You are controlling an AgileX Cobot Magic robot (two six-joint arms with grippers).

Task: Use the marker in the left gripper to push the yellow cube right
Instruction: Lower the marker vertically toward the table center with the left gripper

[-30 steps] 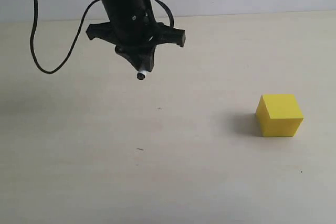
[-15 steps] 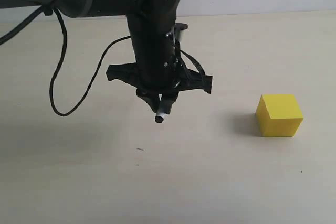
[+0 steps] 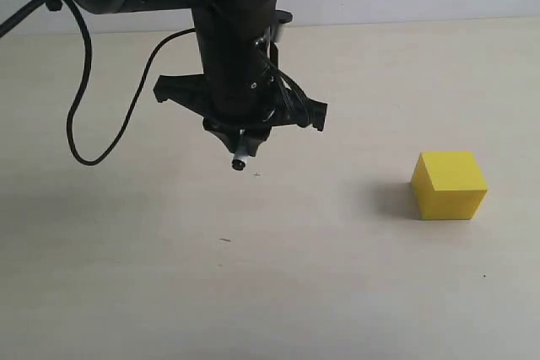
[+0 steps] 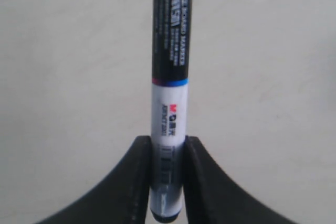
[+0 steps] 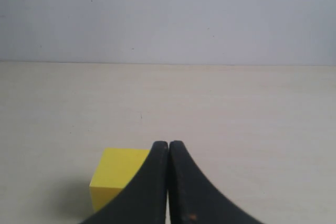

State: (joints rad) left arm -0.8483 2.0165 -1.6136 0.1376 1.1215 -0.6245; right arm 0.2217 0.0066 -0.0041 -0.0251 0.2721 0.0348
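The yellow cube [image 3: 450, 185] rests on the table at the right in the exterior view, and shows partly behind the right fingers as the yellow cube [image 5: 116, 174] in the right wrist view. My left gripper [image 3: 243, 142] hangs above the table, well left of the cube, shut on the marker [image 3: 240, 158], whose tip points down. Up close, the marker [image 4: 170, 77] runs out from between the two black fingers [image 4: 137, 182], white labelled barrel in the grip. My right gripper [image 5: 168, 145] is shut and holds nothing; it does not show in the exterior view.
The beige table [image 3: 126, 292] runs back to a pale wall. A black cable [image 3: 80, 82] loops from the left arm over the table's left side. Bare surface lies between the marker tip and the cube.
The left arm swung forward and right with the marker, dipped low half a second ago, and has since lifted slightly and drawn back left. The cube has not moved.
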